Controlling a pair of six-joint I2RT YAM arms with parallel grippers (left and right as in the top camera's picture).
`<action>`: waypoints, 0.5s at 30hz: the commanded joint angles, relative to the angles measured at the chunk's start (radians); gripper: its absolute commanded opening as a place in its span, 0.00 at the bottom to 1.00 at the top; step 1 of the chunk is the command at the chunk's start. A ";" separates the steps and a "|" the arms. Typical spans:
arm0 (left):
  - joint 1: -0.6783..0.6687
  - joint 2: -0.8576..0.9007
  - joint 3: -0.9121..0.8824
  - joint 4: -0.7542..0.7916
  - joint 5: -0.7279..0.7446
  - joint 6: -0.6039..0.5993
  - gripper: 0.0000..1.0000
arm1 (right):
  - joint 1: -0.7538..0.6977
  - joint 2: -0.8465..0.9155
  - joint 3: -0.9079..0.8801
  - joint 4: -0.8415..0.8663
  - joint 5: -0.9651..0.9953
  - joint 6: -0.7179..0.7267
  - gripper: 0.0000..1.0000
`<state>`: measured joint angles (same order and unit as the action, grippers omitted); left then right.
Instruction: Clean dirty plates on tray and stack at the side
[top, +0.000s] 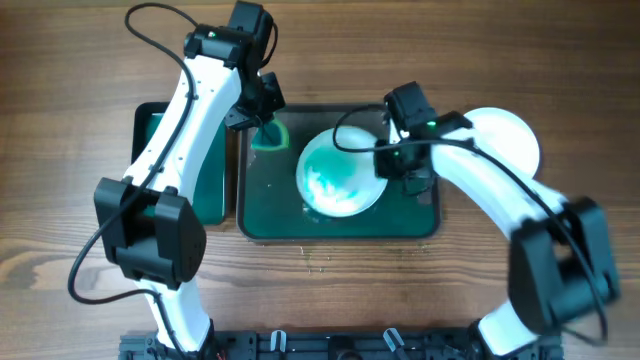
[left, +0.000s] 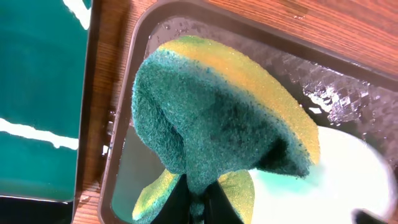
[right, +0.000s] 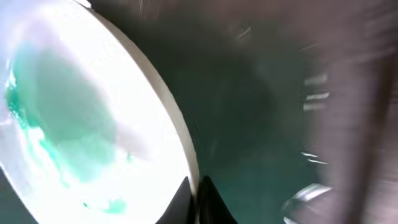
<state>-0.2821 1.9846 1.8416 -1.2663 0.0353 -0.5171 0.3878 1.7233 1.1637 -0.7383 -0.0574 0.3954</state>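
wood table (top: 60, 150); smeared plate (top: 335, 178) rim between right jaws

Even overhead light; right wrist view motion-blurred, plate (right: 93, 112) glaring white

I find left arm (top: 185, 120) and right arm (top: 490, 195) white-shelled, black-jointed, with looped black cables (top: 131, 24), green wrist lights (top: 211, 37); left gripper (left: 198, 193), right gripper (right: 198, 190) black.

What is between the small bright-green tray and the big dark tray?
Only a narrow strip of wooden table separates the bright-green tray from the dark tray, clearest in the left wrist view.
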 joint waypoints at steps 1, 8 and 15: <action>-0.002 -0.021 0.021 -0.003 0.016 0.015 0.04 | 0.049 -0.148 -0.001 -0.034 0.306 0.000 0.04; -0.018 -0.021 0.021 -0.003 0.016 0.016 0.04 | 0.241 -0.325 -0.001 -0.086 0.843 0.000 0.04; -0.018 -0.021 0.021 -0.006 0.016 0.016 0.04 | 0.450 -0.349 -0.001 -0.093 1.228 -0.083 0.04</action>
<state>-0.3000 1.9839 1.8416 -1.2694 0.0357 -0.5171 0.7712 1.3899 1.1637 -0.8307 0.9188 0.3717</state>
